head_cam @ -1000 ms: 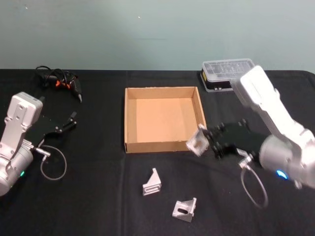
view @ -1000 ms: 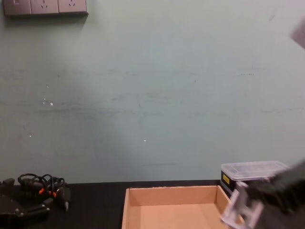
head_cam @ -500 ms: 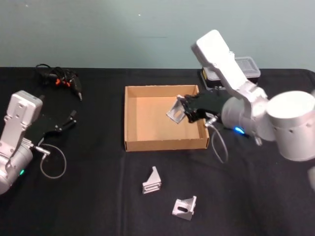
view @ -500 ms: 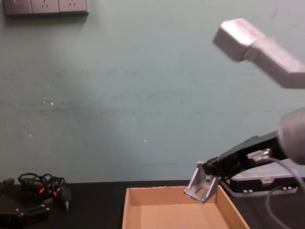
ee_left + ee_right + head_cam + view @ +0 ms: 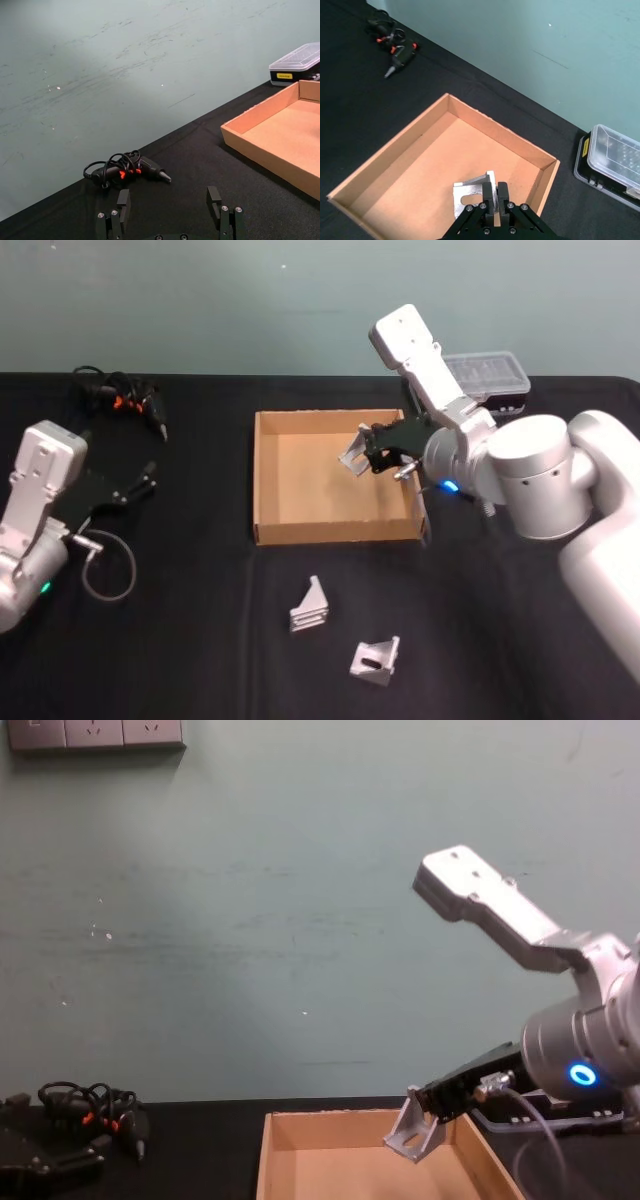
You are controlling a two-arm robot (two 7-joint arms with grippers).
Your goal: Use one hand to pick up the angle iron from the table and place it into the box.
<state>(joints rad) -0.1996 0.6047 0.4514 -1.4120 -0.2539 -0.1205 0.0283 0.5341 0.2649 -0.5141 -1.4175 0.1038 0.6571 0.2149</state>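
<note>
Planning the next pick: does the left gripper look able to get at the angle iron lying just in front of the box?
Probably yes: the left gripper is open and only bare table lies between it and that angle iron.

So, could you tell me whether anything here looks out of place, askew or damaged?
Nothing looks damaged or spilled. The right gripper holds one angle iron tilted over the box; two more angle irons lie on the table in front of it. The left gripper rests open at the left.

three angle irons (image 5: 353, 455) (image 5: 310, 608) (image 5: 375, 662), one box (image 5: 335, 533), one case (image 5: 485, 375)
</note>
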